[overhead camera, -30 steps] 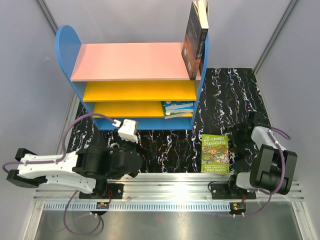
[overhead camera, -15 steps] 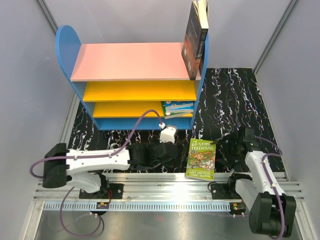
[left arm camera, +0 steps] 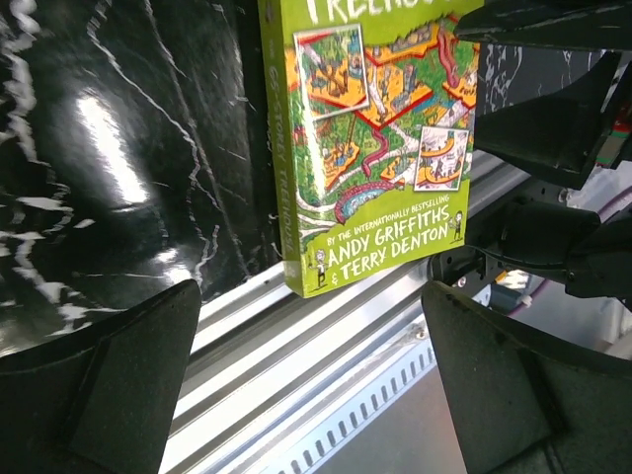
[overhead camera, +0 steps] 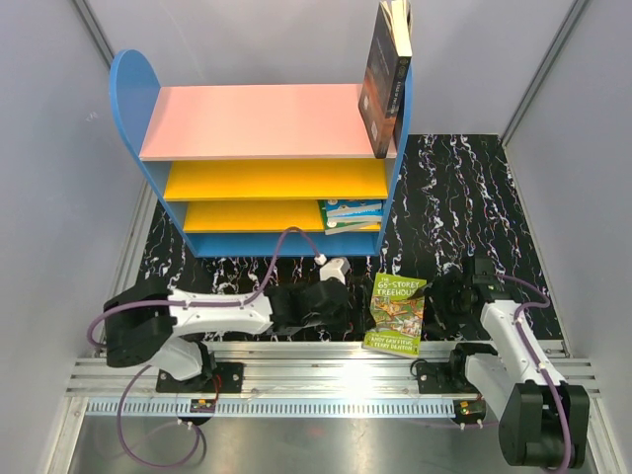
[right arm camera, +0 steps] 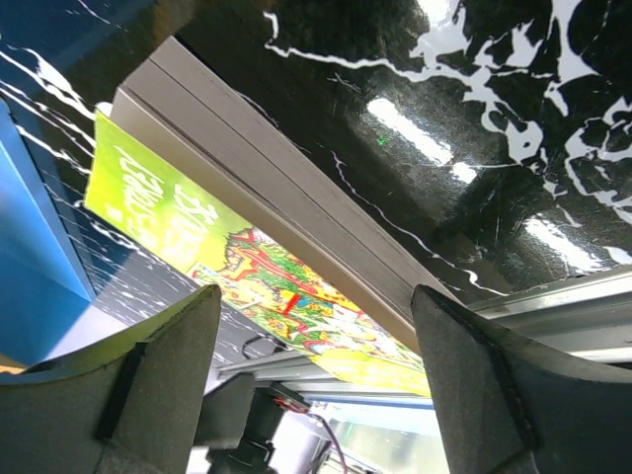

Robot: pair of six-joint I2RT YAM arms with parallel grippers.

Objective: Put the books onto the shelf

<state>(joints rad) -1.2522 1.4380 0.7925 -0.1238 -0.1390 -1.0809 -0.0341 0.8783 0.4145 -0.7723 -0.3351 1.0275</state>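
Standing at the back left of the desk [overhead camera: 464, 188], the shelf [overhead camera: 133, 89] carries a dark book [overhead camera: 383, 74] upright at the right end of its pink top board and thin books [overhead camera: 351, 214] lying flat on the lowest yellow board. Nearer, the left arm [overhead camera: 217, 311] reaches rightward, jaws wide and empty just beside the green book [overhead camera: 395, 314], which lies flat, overhanging onto the metal rail [overhead camera: 296, 357]. The right arm [overhead camera: 513, 336] has its jaws wide, that book's right edge between them.
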